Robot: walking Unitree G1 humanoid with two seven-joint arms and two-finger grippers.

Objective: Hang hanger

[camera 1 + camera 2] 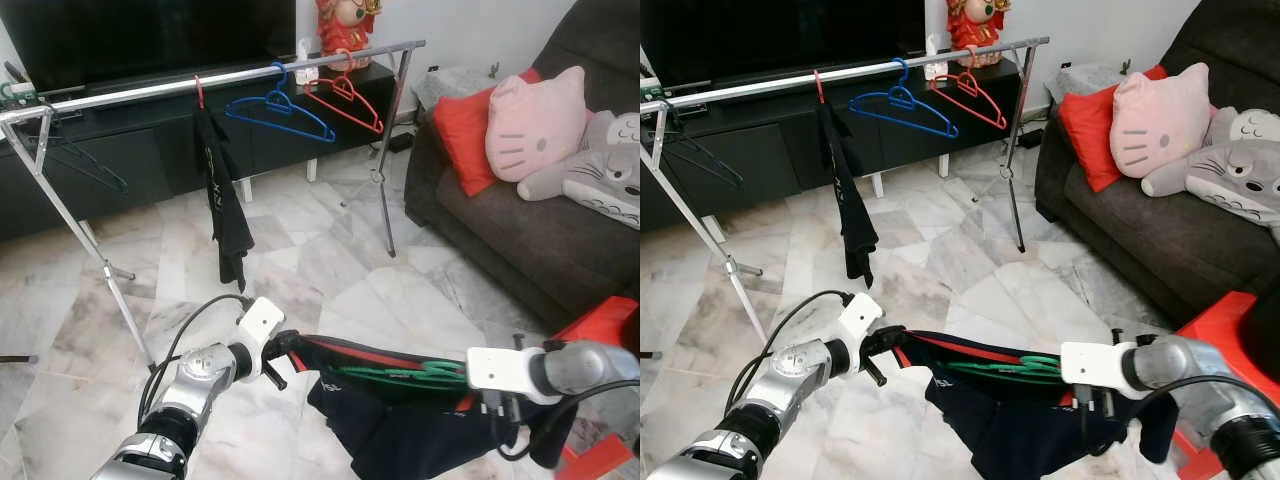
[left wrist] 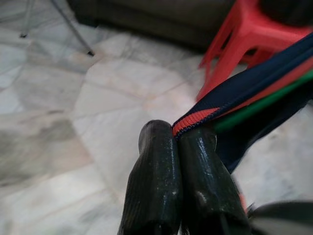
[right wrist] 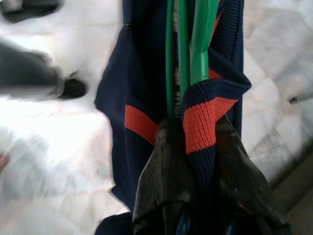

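A navy garment [image 1: 400, 420] with red trim is stretched low between my two grippers, and a green hanger [image 1: 400, 376] lies inside it. My left gripper [image 2: 176, 139] is shut on the garment's red-edged hem [image 1: 297, 357]. My right gripper [image 3: 198, 147] is shut on the ribbed navy-and-red band, with the green hanger [image 3: 188, 49] running out beside its fingers. The silver clothes rail [image 1: 130, 93] stands ahead across the room. It carries a blue hanger [image 1: 280, 112], a red hanger [image 1: 347, 102] and a hanging black garment [image 1: 222, 195].
A dark sofa [image 1: 500, 230] with a red cushion [image 1: 463, 128] and plush toys sits on the right. A red stool [image 1: 603, 325] stands close behind my right arm. A black TV cabinet [image 1: 130, 150] lies behind the rail. The rail's legs [image 1: 110, 275] spread onto the marble floor.
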